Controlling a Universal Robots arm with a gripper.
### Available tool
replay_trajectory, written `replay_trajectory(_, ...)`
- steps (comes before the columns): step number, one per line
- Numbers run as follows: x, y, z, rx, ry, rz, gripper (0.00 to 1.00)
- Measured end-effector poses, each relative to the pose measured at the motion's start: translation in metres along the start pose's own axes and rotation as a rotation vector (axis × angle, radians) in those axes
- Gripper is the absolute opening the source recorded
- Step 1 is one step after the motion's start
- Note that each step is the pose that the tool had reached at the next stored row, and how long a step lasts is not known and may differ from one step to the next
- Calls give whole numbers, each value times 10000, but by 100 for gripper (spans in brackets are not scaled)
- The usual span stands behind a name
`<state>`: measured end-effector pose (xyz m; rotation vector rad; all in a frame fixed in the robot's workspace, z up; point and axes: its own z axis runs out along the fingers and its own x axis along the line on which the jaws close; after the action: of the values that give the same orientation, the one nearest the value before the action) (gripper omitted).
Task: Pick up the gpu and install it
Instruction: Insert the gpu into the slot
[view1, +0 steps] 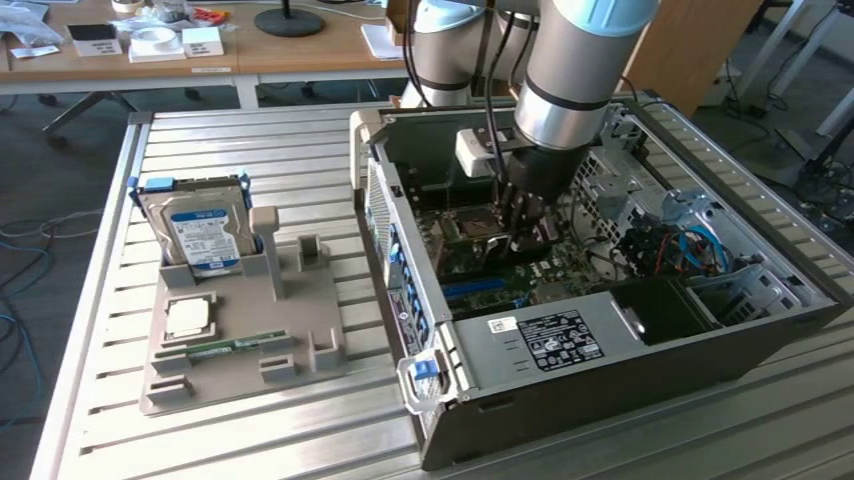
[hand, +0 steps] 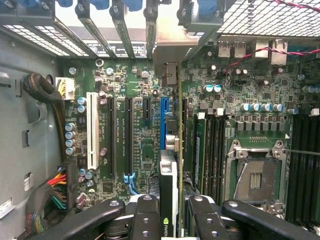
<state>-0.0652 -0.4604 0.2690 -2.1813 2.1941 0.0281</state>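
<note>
The gpu (hand: 172, 165) appears edge-on in the wrist view, a thin card with a green logo near my fingers (hand: 145, 215) and a grey metal end bracket (hand: 170, 55) reaching the case's rear slot openings. My gripper (hand: 175, 222) is shut on it, one finger on each face. The card hangs just over the motherboard (hand: 140, 150), alongside the blue expansion slot (hand: 164, 117); I cannot tell whether it is seated. In the exterior view my gripper (view1: 529, 228) points down inside the open computer case (view1: 601, 335), above the board.
A grey holder (view1: 240, 350) on the slatted table at the exterior view's left carries a silver hard drive (view1: 200, 228), a square chip (view1: 187, 318) and a green RAM stick (view1: 220, 348). Inside the case are a white slot (hand: 91, 130), the CPU socket (hand: 255, 175) and cable bundles (hand: 47, 100).
</note>
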Motion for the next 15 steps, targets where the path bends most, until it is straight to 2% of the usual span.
replay_trajectory(15,20,26,2,2,-4,1,27)
